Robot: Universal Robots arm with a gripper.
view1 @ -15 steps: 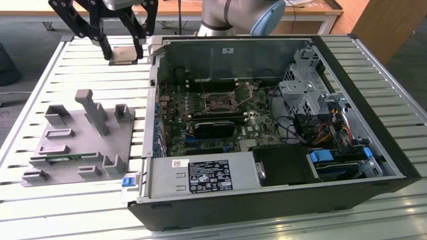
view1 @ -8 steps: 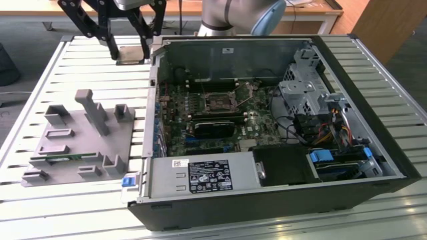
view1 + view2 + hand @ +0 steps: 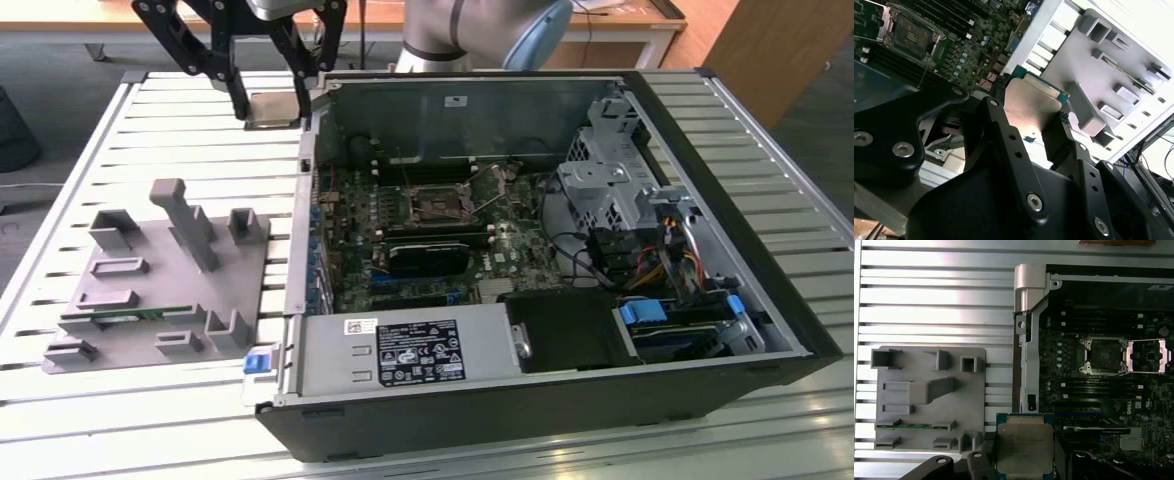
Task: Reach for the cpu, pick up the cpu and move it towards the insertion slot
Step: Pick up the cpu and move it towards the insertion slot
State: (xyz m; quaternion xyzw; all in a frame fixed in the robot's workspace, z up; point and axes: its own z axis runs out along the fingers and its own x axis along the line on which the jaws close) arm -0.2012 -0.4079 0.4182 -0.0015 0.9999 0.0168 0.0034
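Observation:
My gripper (image 3: 272, 104) is shut on the cpu (image 3: 271, 109), a flat square chip with a silvery top, held by two opposite edges between the black fingers (image 3: 988, 112). It hangs above the slatted table at the back of the exterior view, just outside the open computer case's corner on that view's left. In both wrist views the cpu (image 3: 1024, 445) (image 3: 1030, 107) fills the space between the fingers. The insertion slot (image 3: 434, 207), a square socket with a silvery frame and dark centre, lies open on the motherboard inside the case (image 3: 1102, 356) (image 3: 911, 35), apart from the chip.
A grey plastic fixture (image 3: 160, 280) with upright posts lies on the table at the exterior view's left, a green memory stick (image 3: 127, 318) set in it. The case wall (image 3: 310, 200) stands between gripper and motherboard. A power supply (image 3: 407, 350), drive cage and cables crowd the case.

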